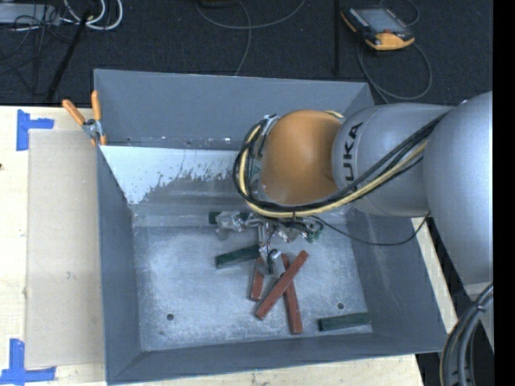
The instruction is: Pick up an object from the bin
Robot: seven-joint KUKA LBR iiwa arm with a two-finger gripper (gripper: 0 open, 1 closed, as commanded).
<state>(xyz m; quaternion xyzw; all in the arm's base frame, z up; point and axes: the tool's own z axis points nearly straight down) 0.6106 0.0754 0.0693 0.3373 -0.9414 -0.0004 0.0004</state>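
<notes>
Rough bin (161, 296), shiny cover (298, 155)
The grey metal bin looked scratched and dusty. The orange cover was smooth and shiny, like plastic.

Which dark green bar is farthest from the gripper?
The lone dark green bar at lower right, apart from the heap; the other green bar lies beside the gripper.

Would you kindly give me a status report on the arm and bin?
End effector low over crossed brown sticks, mid-floor. One green stick beside them. Second green stick apart, near a corner of the bin.
</notes>
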